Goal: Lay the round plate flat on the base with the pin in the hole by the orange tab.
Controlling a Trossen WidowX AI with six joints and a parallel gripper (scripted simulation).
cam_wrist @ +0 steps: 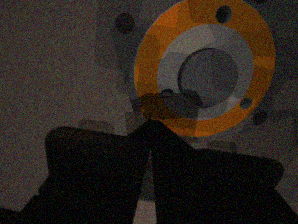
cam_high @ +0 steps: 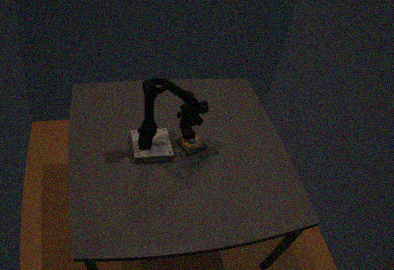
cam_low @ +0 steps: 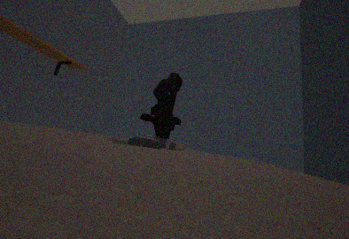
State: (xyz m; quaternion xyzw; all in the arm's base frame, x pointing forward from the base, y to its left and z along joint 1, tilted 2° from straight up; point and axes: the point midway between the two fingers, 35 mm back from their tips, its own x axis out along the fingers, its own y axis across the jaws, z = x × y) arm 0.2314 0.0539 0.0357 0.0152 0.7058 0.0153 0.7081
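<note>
The round plate [cam_high: 200, 143] [cam_wrist: 265, 60], an orange ring around a grey inner ring, sits around the grey post [cam_wrist: 209, 75] on the dark base [cam_high: 193, 151] [cam_low: 143, 142] [cam_wrist: 109, 50]. My gripper [cam_high: 189, 139] [cam_low: 163, 137] [cam_wrist: 153, 125] is shut, with nothing seen between its fingers. Its tips are at the plate's lower-left rim in the wrist view; whether they touch it I cannot tell. A shadowed orange patch [cam_wrist: 150, 107] just above the tips looks like the tab. A small dark round spot [cam_wrist: 167, 92] lies beside it; hole or pin is unclear. The plate's tilt cannot be judged.
A larger dark hole [cam_wrist: 223, 14] and a small one [cam_wrist: 245, 103] show in the plate. Dark round spots [cam_wrist: 125, 22] [cam_wrist: 259, 117] mark the base. The arm's pale mounting plate [cam_high: 162, 150] stands close beside the base on the table [cam_high: 200, 204].
</note>
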